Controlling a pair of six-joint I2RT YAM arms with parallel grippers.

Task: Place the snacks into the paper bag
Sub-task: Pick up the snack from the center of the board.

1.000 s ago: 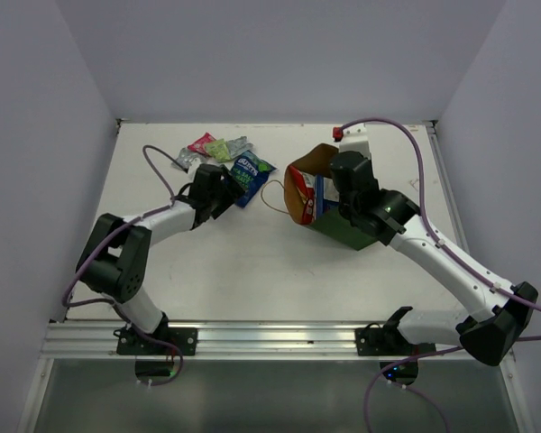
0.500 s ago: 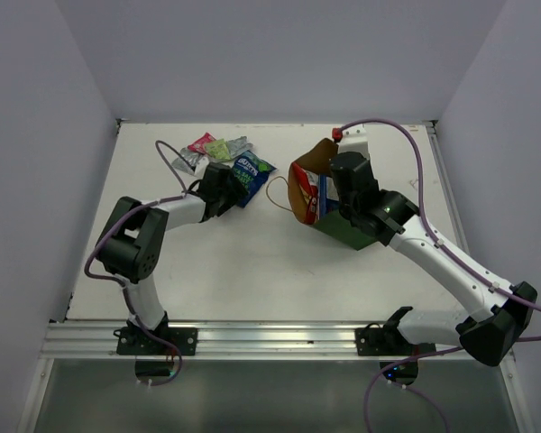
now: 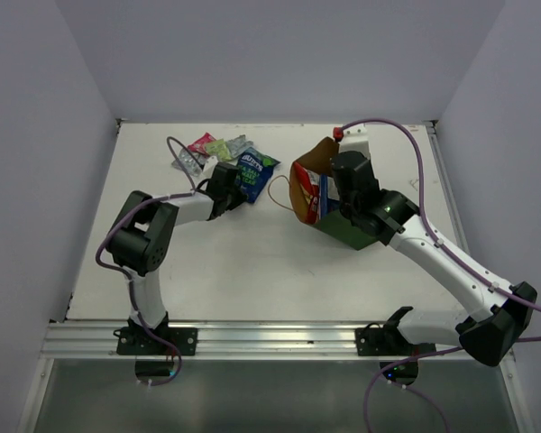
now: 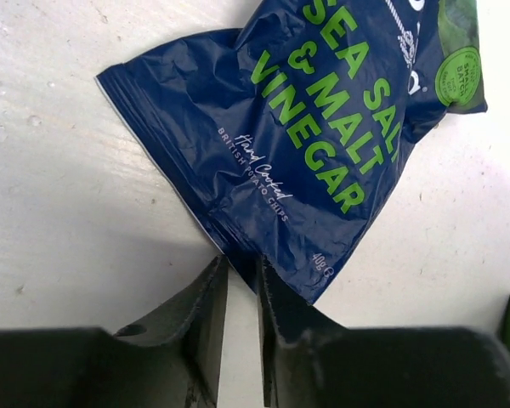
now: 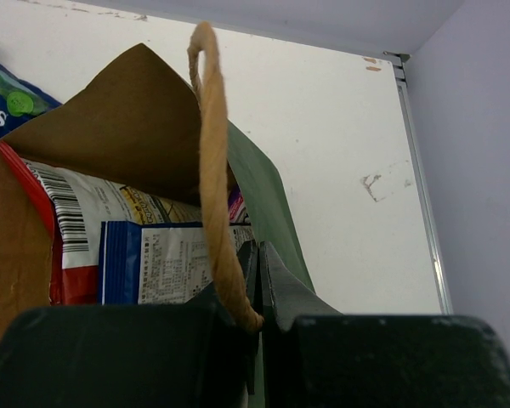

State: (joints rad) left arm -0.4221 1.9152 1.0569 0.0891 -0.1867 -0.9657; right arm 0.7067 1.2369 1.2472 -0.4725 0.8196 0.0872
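Observation:
A dark blue snack packet (image 4: 323, 127) printed "Sea Salt & Malt Vinegar" lies flat on the white table (image 3: 252, 262), left of centre (image 3: 252, 170). My left gripper (image 4: 242, 263) has its fingers drawn in on the packet's near edge, which sits pinched between the tips (image 3: 234, 184). The dark green paper bag (image 3: 350, 231) lies tilted, mouth facing left. My right gripper (image 5: 259, 251) is shut on its green wall (image 5: 259, 183), beside a tan handle (image 5: 211, 170). Inside the bag show a white-red chip bag (image 5: 76, 212) and a blue-white packet (image 5: 166, 263).
Small packets lie clustered at the back left: pink (image 3: 201, 142), green (image 3: 218, 149) and silver-grey (image 3: 239, 144). The bag's other loop handle (image 3: 275, 191) rests on the table between the blue packet and the bag. Walls close in on three sides.
My left gripper has moved forward to the blue packet's edge and closed from wide open onto it. The packet has shifted slightly. The right arm and bag have hardly moved.

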